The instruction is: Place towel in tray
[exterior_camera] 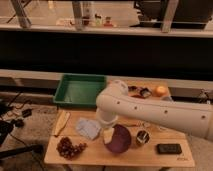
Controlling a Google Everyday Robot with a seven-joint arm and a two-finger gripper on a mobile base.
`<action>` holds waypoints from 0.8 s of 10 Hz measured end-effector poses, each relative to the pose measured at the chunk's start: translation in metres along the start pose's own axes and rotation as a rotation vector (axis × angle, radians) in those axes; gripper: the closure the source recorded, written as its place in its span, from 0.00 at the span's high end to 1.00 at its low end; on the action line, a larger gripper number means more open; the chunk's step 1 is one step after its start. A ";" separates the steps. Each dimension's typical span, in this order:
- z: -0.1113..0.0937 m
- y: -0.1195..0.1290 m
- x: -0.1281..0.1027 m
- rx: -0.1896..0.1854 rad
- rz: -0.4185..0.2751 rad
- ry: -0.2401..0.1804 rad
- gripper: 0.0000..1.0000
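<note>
The towel (88, 128) lies crumpled and flat on the tabletop (100, 154), left of the middle and nearer the front edge than the back, well apart from the green tray (80, 93), which sits at the back left corner. The tool (108, 134) points down from the white arm (150, 112) that reaches in from the right edge, hanging between the towel and the purple bowl (121, 141) near the front edge. Its jaws are spread wide and hold nothing, and it does not touch the towel.
</note>
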 end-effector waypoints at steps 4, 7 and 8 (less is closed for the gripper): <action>0.040 -0.031 -0.047 -0.012 -0.082 -0.044 0.80; 0.061 -0.043 -0.051 -0.009 -0.090 -0.061 0.80; 0.066 -0.047 -0.049 -0.007 -0.085 -0.065 0.80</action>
